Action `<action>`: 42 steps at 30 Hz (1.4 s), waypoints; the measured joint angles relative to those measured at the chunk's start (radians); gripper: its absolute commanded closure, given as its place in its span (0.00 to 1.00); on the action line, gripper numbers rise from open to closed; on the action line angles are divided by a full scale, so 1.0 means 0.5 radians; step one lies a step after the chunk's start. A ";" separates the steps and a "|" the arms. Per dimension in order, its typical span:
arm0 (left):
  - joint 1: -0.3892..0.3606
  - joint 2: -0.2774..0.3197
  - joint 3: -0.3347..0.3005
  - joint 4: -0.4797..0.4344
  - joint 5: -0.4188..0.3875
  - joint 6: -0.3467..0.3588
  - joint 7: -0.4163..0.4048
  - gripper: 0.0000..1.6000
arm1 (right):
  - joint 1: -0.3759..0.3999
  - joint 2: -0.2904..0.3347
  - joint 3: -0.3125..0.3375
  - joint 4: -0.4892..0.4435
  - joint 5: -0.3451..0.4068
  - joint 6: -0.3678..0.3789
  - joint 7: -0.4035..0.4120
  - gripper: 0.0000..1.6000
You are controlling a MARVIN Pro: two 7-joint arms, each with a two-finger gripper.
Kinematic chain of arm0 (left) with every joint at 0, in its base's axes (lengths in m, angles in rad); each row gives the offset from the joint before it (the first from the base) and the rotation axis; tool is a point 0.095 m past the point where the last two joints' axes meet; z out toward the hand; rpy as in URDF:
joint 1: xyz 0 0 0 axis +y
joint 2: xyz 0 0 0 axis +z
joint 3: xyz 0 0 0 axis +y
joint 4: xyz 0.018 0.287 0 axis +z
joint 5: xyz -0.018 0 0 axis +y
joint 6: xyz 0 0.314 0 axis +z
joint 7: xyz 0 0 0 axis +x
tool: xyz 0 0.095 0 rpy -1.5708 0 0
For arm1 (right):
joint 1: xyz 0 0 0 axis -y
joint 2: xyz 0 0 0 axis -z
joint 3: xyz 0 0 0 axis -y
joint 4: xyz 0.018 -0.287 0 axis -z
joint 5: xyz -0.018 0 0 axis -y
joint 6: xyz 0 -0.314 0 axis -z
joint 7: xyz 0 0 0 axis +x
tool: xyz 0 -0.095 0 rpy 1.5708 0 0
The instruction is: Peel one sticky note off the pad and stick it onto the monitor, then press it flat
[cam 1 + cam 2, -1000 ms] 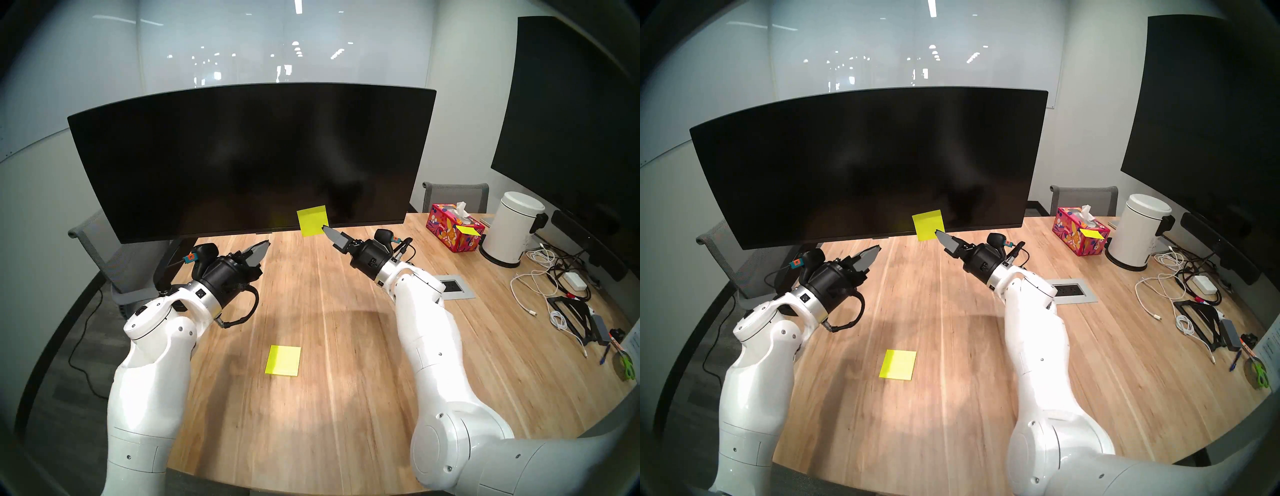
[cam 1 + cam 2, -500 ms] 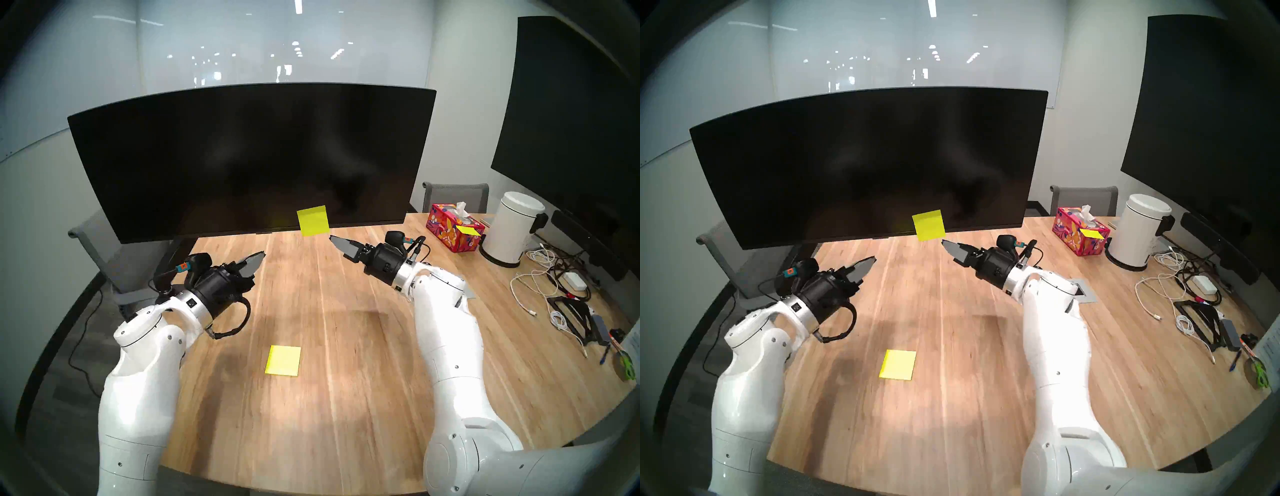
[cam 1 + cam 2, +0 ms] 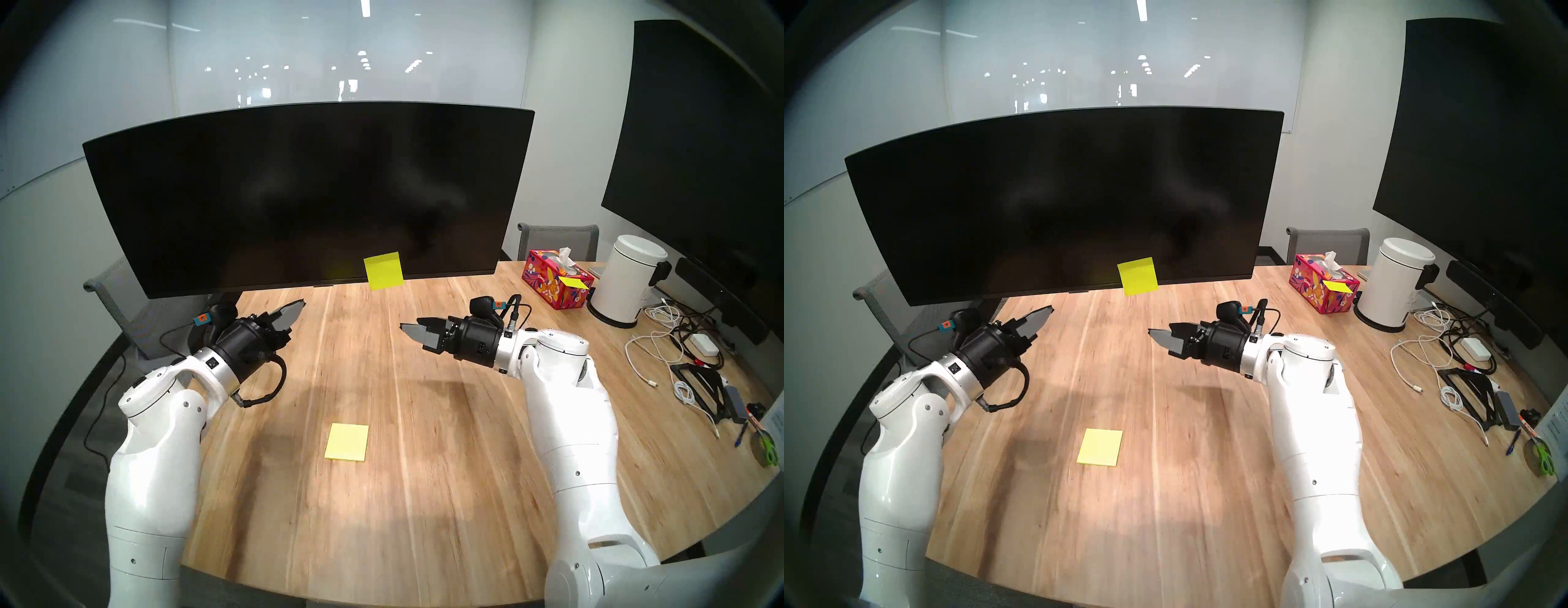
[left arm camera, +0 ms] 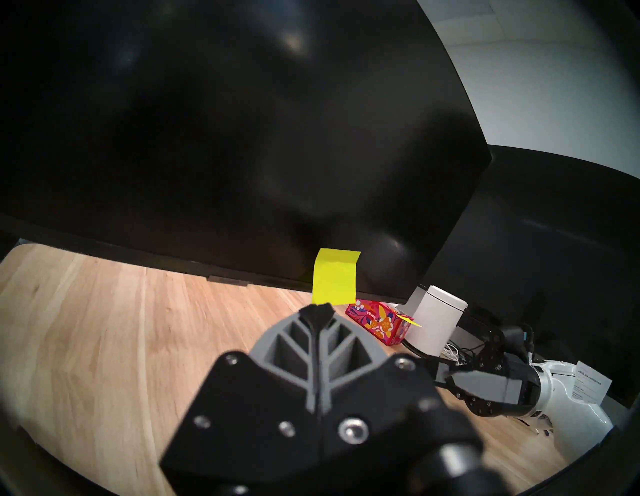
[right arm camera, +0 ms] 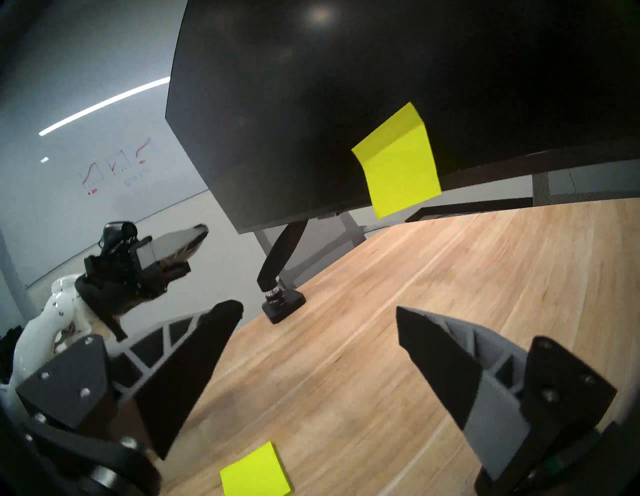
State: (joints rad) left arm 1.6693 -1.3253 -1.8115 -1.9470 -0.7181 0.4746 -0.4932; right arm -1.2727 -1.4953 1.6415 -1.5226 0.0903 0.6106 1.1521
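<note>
Frosted glass walls close off the room behind a pale wooden desk (image 3: 424, 488), and you are looking across it at the wide curved monitor (image 3: 305, 191).

Start at your left: the left gripper (image 3: 297, 306) hangs above the desk under the monitor's lower left edge, pointing forward and to the right. Its jaws are pressed fully together and hold nothing; the left wrist view shows the two fingers meeting along one seam.

Moving right, the pad (image 3: 347, 441) lies flat on the desk, nearer the robot than either set of jaws and roughly between them, touched by neither.

Beyond both jaws, the sticky note (image 3: 383, 270) clings to the monitor at its bottom edge, right of the screen's middle. Its top strip is on the glass, while its lower part hangs past the bezel and, in the right wrist view, bends out from the screen rather than lying flat. It sits up and to the right of the left jaws, and up and to the left of the right ones.

Next comes the right gripper (image 3: 409, 330), pointing left and well clear of the note. Its jaws stand wide apart and empty.

Farther right of those jaws sit a floral tissue box (image 3: 555, 282), a white bin (image 3: 628, 280) and a tangle of cables (image 3: 679, 348).
</note>
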 measured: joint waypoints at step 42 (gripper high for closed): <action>0.336 0.150 -0.124 -0.060 -0.001 0.097 -0.289 1.00 | -0.588 0.137 0.224 -0.964 -0.347 0.079 -0.109 0.00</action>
State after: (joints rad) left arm 1.8374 -1.2502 -1.8736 -1.9771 -0.7188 0.5232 -0.6376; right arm -1.5668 -1.4267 1.7535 -2.0047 -0.0832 0.6500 1.0975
